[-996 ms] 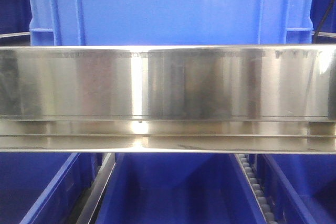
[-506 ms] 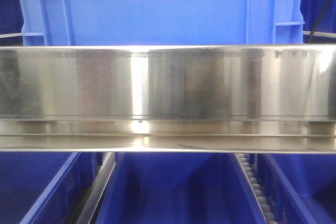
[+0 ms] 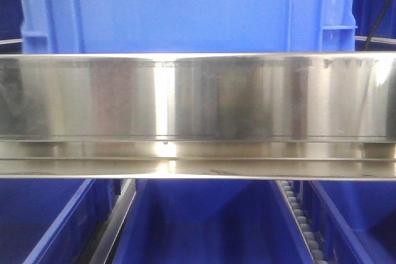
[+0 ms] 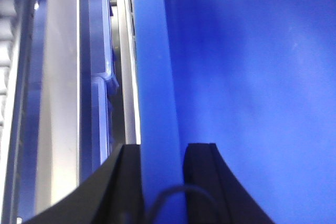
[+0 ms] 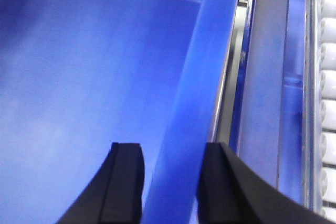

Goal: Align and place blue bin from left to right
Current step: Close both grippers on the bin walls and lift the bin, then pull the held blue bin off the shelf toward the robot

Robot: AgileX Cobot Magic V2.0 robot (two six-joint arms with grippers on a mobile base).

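On my front view the blue bin fills the upper part of the picture, standing behind a broad steel rail that runs straight across and hides its base, so I cannot tell what it rests on. Its ribbed corners show at the left and right, and it sits a little left of the middle. A black cable hangs just beside its right corner. Below the rail I see darker bins side by side, with a roller track between the middle one and the right one.

From the left wrist, my left hand straddles the bin's pale rim, one black finger on the outside and the other on the inside. Both press against the wall with no gap, so it has hold of the bin.

From the right wrist, my right hand is set the same way on the opposite rim. Its fingers are closed onto the wall from both sides. White rollers run along the far right edge, outside the bin.
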